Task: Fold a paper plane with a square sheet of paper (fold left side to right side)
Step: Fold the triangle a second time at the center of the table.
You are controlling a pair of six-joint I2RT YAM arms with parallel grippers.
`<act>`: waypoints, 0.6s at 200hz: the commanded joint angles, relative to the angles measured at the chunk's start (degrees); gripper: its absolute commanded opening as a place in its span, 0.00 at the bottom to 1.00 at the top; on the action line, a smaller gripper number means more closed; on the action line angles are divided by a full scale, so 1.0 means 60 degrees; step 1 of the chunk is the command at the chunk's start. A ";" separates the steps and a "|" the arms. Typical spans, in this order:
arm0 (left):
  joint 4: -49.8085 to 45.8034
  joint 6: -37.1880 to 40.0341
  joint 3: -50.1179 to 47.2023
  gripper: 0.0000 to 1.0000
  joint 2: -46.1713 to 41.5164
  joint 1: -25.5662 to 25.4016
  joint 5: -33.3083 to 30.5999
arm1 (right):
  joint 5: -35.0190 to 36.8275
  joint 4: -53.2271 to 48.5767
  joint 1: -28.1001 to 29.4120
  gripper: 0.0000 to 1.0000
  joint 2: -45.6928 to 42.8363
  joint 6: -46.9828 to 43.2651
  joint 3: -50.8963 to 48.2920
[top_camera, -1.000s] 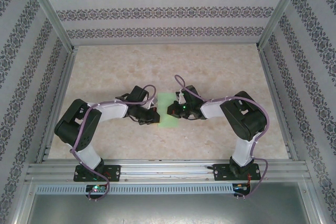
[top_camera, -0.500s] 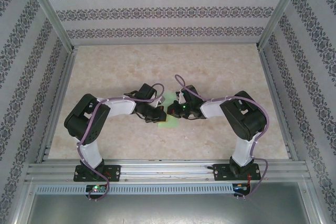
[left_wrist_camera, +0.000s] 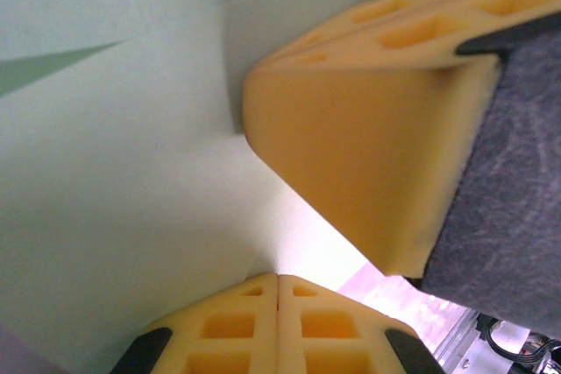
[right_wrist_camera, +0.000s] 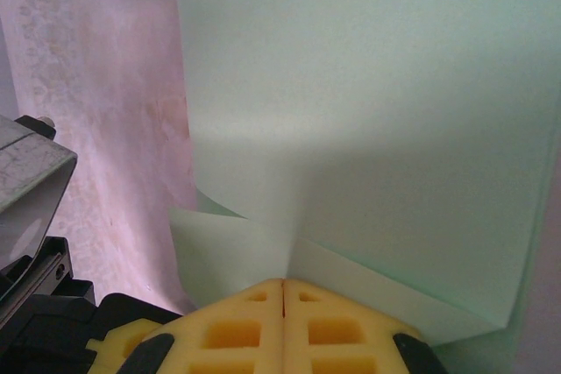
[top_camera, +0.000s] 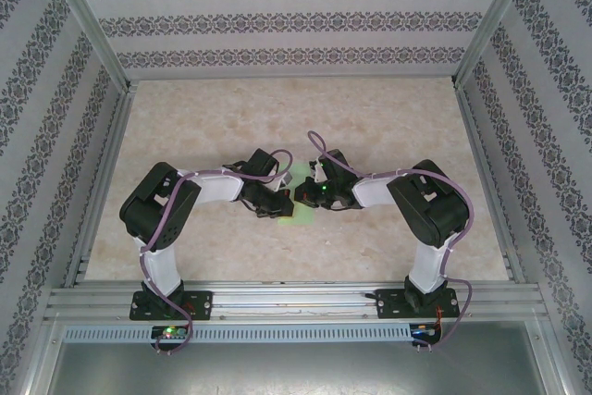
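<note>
Noted beige marbled tabletop (top_camera: pixel 388 127), boxed in by patterned walls. Logged left arm (top_camera: pixel 171 215) and right arm (top_camera: pixel 430 205) both reaching inward and meeting near the tabletop's middle. Found the square sheet of paper (top_camera: pixel 295 218) there, light green, lying between the two wrists and largely covered by them from above. Seen close from the wrist cameras as a lifted, gently curved sheet (right_wrist_camera: pixel 368 85) with a flap bent over at its near edge. Recorded left gripper (left_wrist_camera: pixel 278 279) fingers pressed together, apparently pinching the sheet's edge. Same for right gripper (right_wrist_camera: pixel 282 286), pinching where two soft creases converge. Spotted a second yellow finger (left_wrist_camera: pixel 351 146) just beside the left pinch, probably the right gripper's.

Judged step in hand: carrying left edge over to right edge, with the fold not yet creased. To do well: move left pinch in a low arc, match edges before pressing, avoid pulling against right pinch (tear risk), mind the crowded fingers, flatten the crease only once corners align
</note>
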 commanded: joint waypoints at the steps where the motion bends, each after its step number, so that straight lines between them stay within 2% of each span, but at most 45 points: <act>1: -0.0116 0.0123 -0.0287 0.00 0.0011 -0.0096 -0.0475 | 0.0835 -0.1256 -0.0110 0.00 0.0575 -0.0331 -0.0262; 55: 0.0511 -0.0395 -0.0907 0.00 -0.0326 -0.0024 -0.0333 | 0.1135 -0.1824 -0.0284 0.00 0.0592 -0.0664 -0.0294; 120: 0.0447 -0.0415 -0.1573 0.00 -0.0861 0.0192 -0.0377 | 0.1306 -0.2104 -0.0435 0.00 0.0625 -0.0867 -0.0350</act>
